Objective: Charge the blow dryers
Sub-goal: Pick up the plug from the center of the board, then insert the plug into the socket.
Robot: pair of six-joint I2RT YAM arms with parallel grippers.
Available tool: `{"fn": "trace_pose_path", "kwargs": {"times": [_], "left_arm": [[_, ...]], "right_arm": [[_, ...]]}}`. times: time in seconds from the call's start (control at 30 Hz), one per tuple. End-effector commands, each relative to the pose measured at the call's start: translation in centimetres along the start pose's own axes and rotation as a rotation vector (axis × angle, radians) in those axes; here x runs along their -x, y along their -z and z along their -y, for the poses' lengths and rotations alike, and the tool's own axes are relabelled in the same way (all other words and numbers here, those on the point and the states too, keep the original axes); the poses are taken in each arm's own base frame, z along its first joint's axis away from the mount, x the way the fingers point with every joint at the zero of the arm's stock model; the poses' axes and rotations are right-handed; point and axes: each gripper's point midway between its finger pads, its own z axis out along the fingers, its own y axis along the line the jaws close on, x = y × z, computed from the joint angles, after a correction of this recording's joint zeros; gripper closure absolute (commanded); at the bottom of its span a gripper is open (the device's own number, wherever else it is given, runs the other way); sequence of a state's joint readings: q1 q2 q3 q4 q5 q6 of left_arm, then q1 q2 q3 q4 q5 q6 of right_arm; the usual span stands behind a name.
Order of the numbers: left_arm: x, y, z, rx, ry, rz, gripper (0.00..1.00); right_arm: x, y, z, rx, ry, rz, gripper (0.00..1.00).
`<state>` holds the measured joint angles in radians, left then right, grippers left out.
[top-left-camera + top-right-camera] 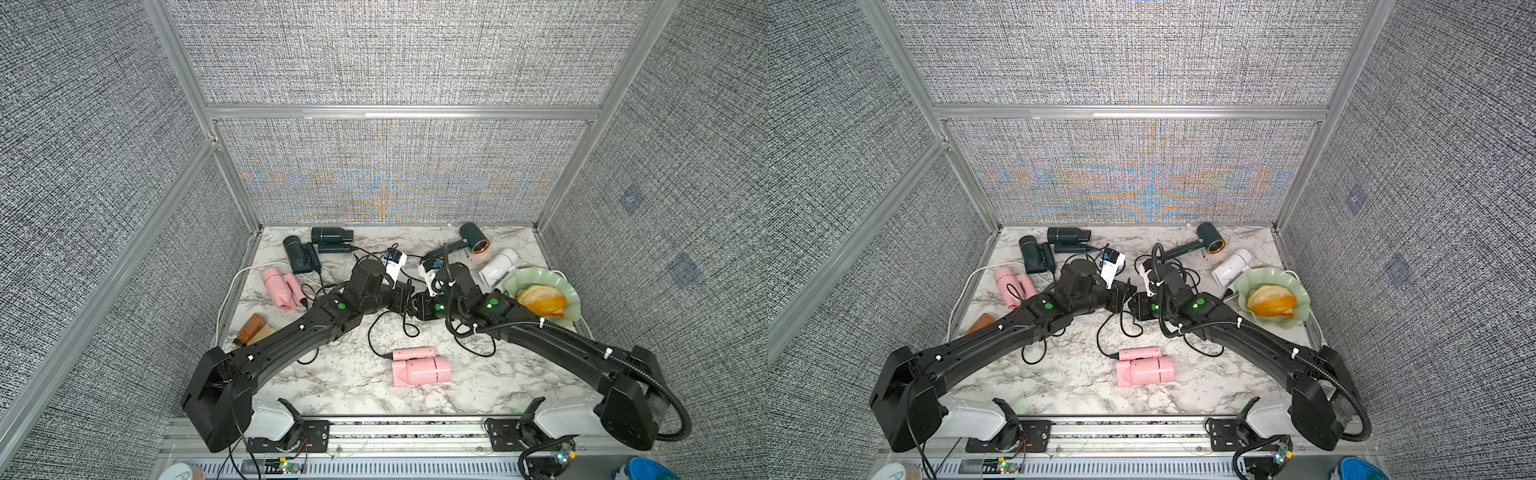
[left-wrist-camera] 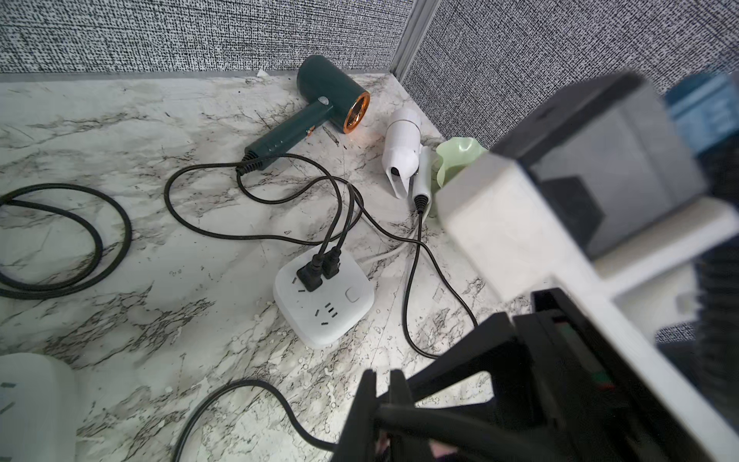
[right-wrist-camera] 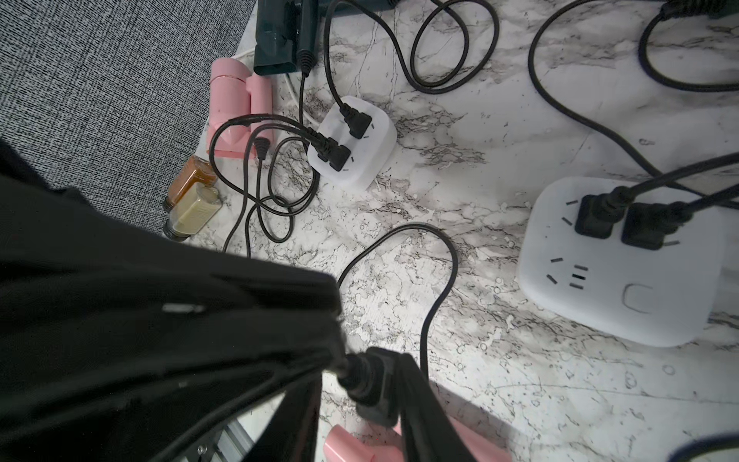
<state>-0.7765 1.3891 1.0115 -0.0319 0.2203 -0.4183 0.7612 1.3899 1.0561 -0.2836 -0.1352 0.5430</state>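
Note:
Both grippers meet over the middle of the marble table. My left gripper [image 1: 406, 298] [image 2: 384, 378] is shut on a black cord [image 2: 432, 424]. That cord ends in a black plug [image 3: 374, 394], which sits between the fingers of my right gripper [image 1: 416, 309] [image 3: 360, 384]. A pink blow dryer [image 1: 422, 365] lies just in front of them. Another pink one [image 1: 279, 286] and two dark teal ones [image 1: 299, 254] [image 1: 331, 235] lie at the left. The green copper-ringed one [image 1: 473, 239] and the white one [image 1: 498, 266] lie at the back right. Two white power strips [image 3: 352, 144] [image 3: 624, 260] hold plugs.
A green dish [image 1: 569, 291] with bread stands at the right edge. An amber bottle [image 1: 251, 328] lies at the left edge beside a paler one [image 3: 196, 212]. Loose black cords loop across the middle of the table. Grey walls close in three sides.

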Motion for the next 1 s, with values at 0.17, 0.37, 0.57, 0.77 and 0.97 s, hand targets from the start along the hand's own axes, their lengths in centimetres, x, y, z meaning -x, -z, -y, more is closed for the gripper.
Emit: {"fn": "trace_pose_path", "kwargs": {"times": [0.17, 0.37, 0.57, 0.77, 0.97], "left_arm": [[0.0, -0.1, 0.2, -0.010, -0.009, -0.014, 0.90], [-0.2, 0.0, -0.7, 0.026, 0.052, -0.021, 0.72], [-2.8, 0.4, -0.5, -0.018, 0.092, -0.083, 0.47], [-6.8, 1.3, -1.6, -0.004, 0.147, -0.152, 0.48], [-8.4, 2.3, -2.1, -0.008, 0.218, -0.136, 0.48]], "right_arm": [[-0.1, -0.7, 0.5, -0.032, 0.026, 0.005, 0.82], [0.3, 0.3, 2.1, -0.112, 0.040, 0.067, 0.92], [1.2, 1.8, 4.5, -0.216, 0.080, 0.167, 0.95], [1.4, 1.5, 6.9, -0.292, 0.091, 0.233, 0.97], [2.1, 0.3, 7.9, -0.286, 0.120, 0.324, 0.98]]}}
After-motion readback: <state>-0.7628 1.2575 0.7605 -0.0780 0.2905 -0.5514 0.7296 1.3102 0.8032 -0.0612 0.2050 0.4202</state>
